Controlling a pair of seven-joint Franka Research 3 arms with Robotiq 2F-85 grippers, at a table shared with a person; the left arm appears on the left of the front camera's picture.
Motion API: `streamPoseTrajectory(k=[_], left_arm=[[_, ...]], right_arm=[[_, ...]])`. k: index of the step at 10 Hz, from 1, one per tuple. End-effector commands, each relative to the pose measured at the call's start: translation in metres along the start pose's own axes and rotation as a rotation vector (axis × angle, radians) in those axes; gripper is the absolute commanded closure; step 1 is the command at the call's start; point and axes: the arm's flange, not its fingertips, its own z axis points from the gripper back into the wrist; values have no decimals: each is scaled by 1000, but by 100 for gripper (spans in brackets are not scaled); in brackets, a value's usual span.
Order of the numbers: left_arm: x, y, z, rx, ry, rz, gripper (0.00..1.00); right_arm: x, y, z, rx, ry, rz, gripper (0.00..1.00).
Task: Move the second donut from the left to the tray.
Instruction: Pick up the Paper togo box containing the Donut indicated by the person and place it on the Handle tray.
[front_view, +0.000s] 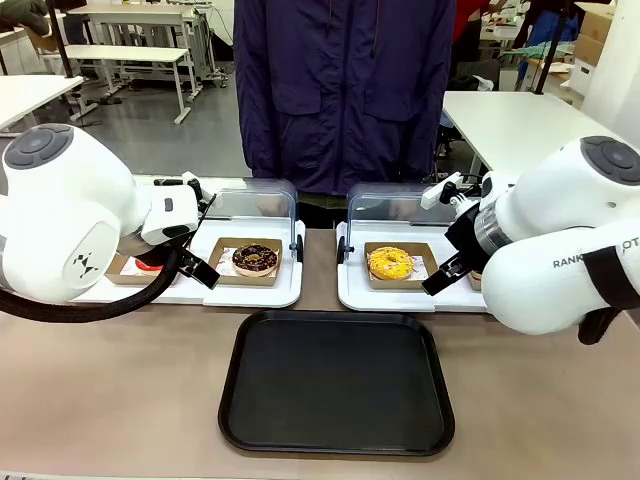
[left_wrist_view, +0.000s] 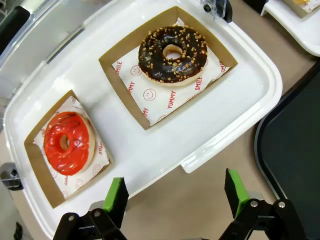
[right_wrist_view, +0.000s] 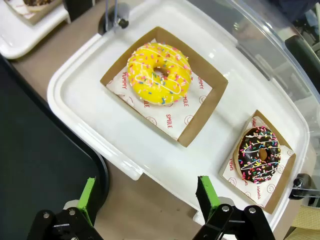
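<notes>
The chocolate-glazed donut with light specks lies in its brown cardboard tray on the left white tray. The large black tray lies bare at the front of the table. My left gripper hovers open over the white tray's near edge, between the red donut and the chocolate one, holding nothing. Over the right white tray's near edge, my right gripper stands open with nothing in it.
A red-glazed donut sits left of the chocolate one. A yellow donut and a dark sprinkled donut lie on the right white tray. Clear lids stand raised behind. A person stands at the far side.
</notes>
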Motion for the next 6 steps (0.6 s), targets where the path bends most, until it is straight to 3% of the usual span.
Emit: streamPoseTrajectory(k=[1, 5, 6], left_arm=[[0, 0, 0, 0, 0, -1, 0], [0, 0, 0, 0, 0, 0, 0], [17, 18, 21, -30, -53, 13, 0]], right_arm=[[0, 0, 0, 0, 0, -1, 0], [0, 0, 0, 0, 0, 0, 0], [23, -14, 23, 41, -10, 32, 0]])
